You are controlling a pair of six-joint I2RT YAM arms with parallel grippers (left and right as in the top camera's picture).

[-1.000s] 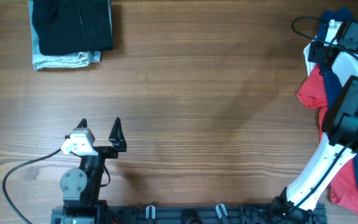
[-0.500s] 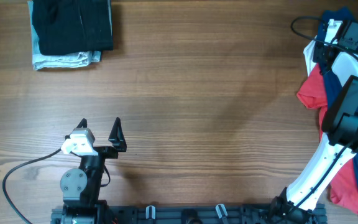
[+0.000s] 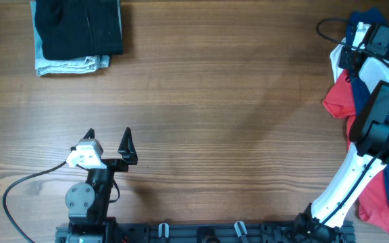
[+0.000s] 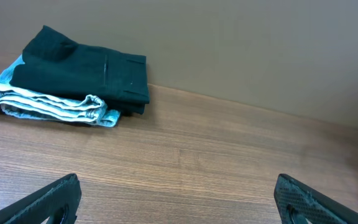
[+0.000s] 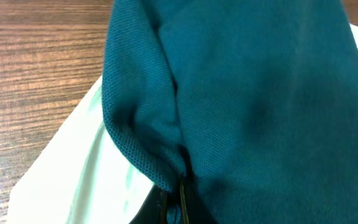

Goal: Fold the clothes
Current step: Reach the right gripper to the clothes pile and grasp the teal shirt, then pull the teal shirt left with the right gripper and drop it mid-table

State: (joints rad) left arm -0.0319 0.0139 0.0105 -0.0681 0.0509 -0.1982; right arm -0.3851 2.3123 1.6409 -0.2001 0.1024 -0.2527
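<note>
Overhead: wooden table (image 3: 215, 101), plank grain running 9 to 3 o'clock. At 11 o'clock there is a neat rectangular folded stack, with a dark folded garment (image 3: 80, 27) on top of a pale blue garment (image 3: 69, 65) whose rumpled hem shows below it. At 7 o'clock is the left gripper (image 3: 109, 138), its black tapered fingers spread apart with nothing between them and bare wood under it. A black cable (image 3: 19, 189) loops off at 8 o'clock. The right arm (image 3: 383, 121) stands at 3 o'clock over a loose heap of dark blue shirt (image 3: 369, 17), red T-shirt (image 3: 336, 100) and white garment (image 3: 333, 62); all are crumpled.

Left wrist: the same stack lies at 10 o'clock, square-edged, dark cloth over layered pale blue cloth. Wedge-shaped fingertips (image 4: 55, 199) sit at both lower corners, well apart. A plain matte wall (image 4: 241, 43) is behind.

Right wrist: the right gripper (image 5: 176, 193) has its dark fingers pinched together on a bunched fold of the blue shirt, which shows a fine knit weave. Smooth white cloth is at 8 o'clock, with wood grain at 10 o'clock.
</note>
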